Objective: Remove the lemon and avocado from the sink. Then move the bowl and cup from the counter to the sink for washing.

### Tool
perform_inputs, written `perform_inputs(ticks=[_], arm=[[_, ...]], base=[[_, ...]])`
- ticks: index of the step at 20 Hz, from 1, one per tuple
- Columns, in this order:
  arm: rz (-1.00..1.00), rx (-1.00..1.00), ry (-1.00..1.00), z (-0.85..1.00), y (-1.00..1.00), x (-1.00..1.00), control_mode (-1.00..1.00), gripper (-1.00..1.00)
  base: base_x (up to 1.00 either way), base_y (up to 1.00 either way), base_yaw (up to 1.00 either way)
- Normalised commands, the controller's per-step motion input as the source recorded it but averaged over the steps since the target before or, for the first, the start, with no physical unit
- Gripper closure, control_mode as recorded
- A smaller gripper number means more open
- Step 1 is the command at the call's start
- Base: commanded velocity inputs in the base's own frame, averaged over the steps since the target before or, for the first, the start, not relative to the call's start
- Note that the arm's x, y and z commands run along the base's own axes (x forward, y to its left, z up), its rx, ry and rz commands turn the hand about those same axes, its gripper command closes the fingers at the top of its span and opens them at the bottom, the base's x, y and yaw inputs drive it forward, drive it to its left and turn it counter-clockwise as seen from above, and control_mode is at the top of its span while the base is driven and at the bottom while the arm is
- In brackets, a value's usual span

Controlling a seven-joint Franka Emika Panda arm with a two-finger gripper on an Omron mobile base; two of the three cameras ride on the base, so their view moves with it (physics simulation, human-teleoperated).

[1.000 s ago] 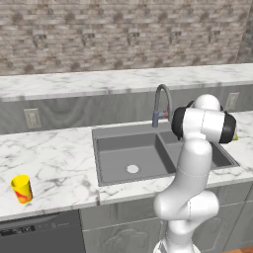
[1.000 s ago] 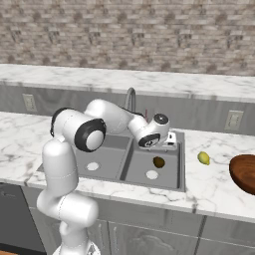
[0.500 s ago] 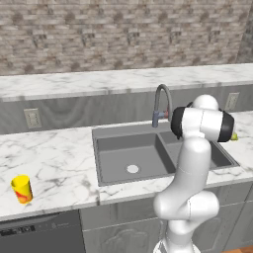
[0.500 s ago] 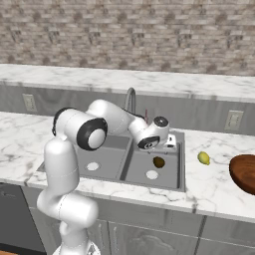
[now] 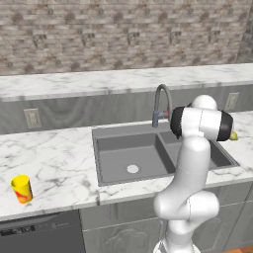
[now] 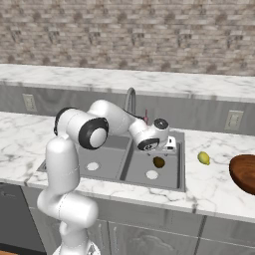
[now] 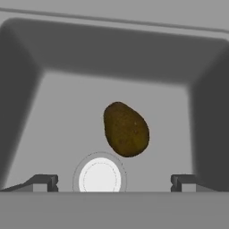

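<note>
The dark avocado [image 7: 126, 129] lies on the floor of the right basin of the grey sink [image 6: 149, 185], next to its white drain [image 7: 100, 177]. My gripper [image 7: 114, 182] hangs open just above it, one fingertip on either side, nothing held. From the right base view the gripper [image 6: 162, 151] is right over the avocado [image 6: 159, 162]. The yellow-green lemon [image 6: 203, 158] rests on the counter to the right of the sink, with the brown bowl [image 6: 244, 172] further right. Far to the left, near the counter's front edge, stands the yellow cup [image 5: 21, 189].
The curved faucet [image 5: 160, 99] rises behind the sink's divider, close to my forearm. The left basin [image 5: 129, 158] holds just its drain. Basin walls [image 7: 27, 103] close in on both sides of the hand. A dishwasher front [image 5: 39, 234] sits below the cup.
The gripper has come down a little into the right basin, closer to the avocado, staying open. Lemon, bowl and cup have not moved.
</note>
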Motion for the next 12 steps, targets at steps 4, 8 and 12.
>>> perform_inputs(ticks=[4, 8, 12], arm=[[0.0, 0.0, 0.0, -0.11, 0.06, 0.0, -1.0, -1.0], [0.0, 0.0, 0.0, -0.13, 0.04, 0.01, -1.0, -1.0], [0.0, 0.0, 0.0, -0.16, 0.04, 0.04, -1.0, -1.0]], base=[[0.0, 0.0, 0.0], [0.0, 0.0, 0.0], [0.0, 0.0, 0.0]])
